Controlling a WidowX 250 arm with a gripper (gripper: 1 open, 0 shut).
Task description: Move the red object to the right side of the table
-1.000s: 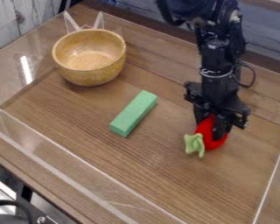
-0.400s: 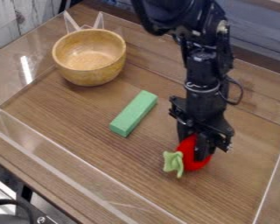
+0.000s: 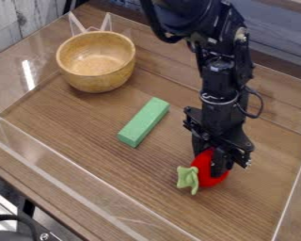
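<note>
The black metal claw (image 3: pixel 213 148) gripped the small rounded red toy with light green leaves (image 3: pixel 209 173) on the right side of the brown wood-grain bench (image 3: pixel 84 155); placement looked nearly complete, release remained.

The single view looks down at a steep slant onto the brown wood-grain worktop (image 3: pixel 65 151), taking in most of its surface. It stands fairly near, so the black jointed robot arm (image 3: pixel 222 71) enters from the top edge, to the right of the round tan wooden bowl (image 3: pixel 97 58). That bowl lies toward the upper left of the view; the camera's exact height is hard to judge.
</note>
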